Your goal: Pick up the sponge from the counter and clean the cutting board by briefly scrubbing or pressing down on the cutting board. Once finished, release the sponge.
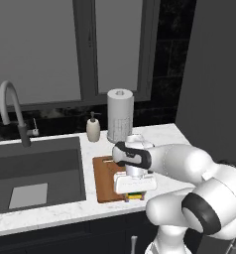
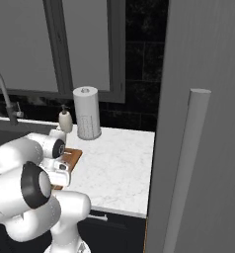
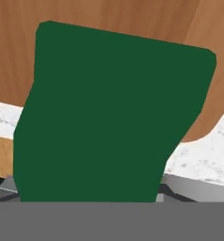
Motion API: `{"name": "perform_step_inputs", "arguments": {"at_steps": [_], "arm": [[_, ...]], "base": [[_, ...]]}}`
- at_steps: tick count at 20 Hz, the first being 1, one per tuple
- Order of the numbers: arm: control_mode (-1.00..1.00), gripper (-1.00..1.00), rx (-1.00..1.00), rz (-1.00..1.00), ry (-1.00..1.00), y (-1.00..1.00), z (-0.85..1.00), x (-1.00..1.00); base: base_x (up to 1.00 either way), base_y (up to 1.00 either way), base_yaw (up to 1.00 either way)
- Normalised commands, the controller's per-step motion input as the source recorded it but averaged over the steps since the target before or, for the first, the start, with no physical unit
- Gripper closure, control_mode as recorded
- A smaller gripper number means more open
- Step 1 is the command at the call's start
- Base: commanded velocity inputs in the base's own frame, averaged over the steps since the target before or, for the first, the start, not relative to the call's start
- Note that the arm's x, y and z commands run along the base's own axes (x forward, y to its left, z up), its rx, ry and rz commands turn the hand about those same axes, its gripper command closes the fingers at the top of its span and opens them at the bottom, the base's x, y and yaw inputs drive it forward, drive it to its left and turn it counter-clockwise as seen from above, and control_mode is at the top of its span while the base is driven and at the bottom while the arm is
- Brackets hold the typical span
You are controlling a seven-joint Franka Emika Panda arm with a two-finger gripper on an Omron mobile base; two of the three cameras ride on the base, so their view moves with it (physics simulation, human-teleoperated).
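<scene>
The arm reaches over the white counter (image 1: pixel 65 211) and the claw (image 1: pixel 135 194) points straight down at the near right corner of the board (image 1: pixel 104 183), just beside the counter's front edge. In the left base view the sponge (image 1: pixel 136 196) shows as a thin strip of yellow with a green line, directly under the white hand body and at the board's front edge. In the hand view its dark green top (image 3: pixel 114 113) sits very close to the camera, with the brown wood of the board (image 3: pixel 109 14) behind it and a rounded board corner and marbled counter (image 3: pixel 203 160) to the lower right. The fingertips themselves are hidden by the sponge and the hand, so I cannot tell for certain whether the claw pinches it or merely stands over it; the sponge lies between where the fingers would be. Whether it presses on the wood or hangs just above cannot be told either. In the right base view the board (image 2: pixel 74 157) peeks out as a brown wedge past the wrist. Behind the board stand a roll of paper towels (image 1: pixel 120 115) and, to its left, a small soap bottle (image 1: pixel 93 128), both near the back wall. Left of the board lies the dark sink (image 1: pixel 21 163), with a pale grey flat rectangle (image 1: pixel 28 195) in its basin and a curved tap (image 1: pixel 12 111) behind it. A tall grey cabinet panel with a long bar handle (image 2: pixel 186 168) stands at the right of the right base view.
</scene>
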Motion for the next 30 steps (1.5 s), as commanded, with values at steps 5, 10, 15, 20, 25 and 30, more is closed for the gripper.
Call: {"name": "perform_step_inputs", "arguments": {"at_steps": [5, 10, 15, 20, 25, 30], "arm": [[-1.00, 1.00, 0.00, -0.03, 0.00, 0.15, 0.13, 0.47], [-1.00, 1.00, 0.00, -0.01, 0.02, 0.26, 0.16, 0.70], [-1.00, 1.00, -0.03, 0.00, 0.00, 0.42, 0.02, 0.63], [-1.00, 1.00, -0.05, 0.00, 0.00, 0.53, 0.00, 0.42], [-1.00, 1.00, -0.06, -0.05, 0.00, 0.19, 0.00, 0.18], [-1.00, 1.00, -0.08, -0.11, 0.00, -0.18, 0.00, 0.02]], "base": [[0.00, 0.00, 0.00], [0.00, 0.00, 0.00], [0.00, 0.00, 0.00], [0.00, 0.00, 0.00], [0.00, 0.00, 0.00], [0.00, 0.00, 0.00]]}}
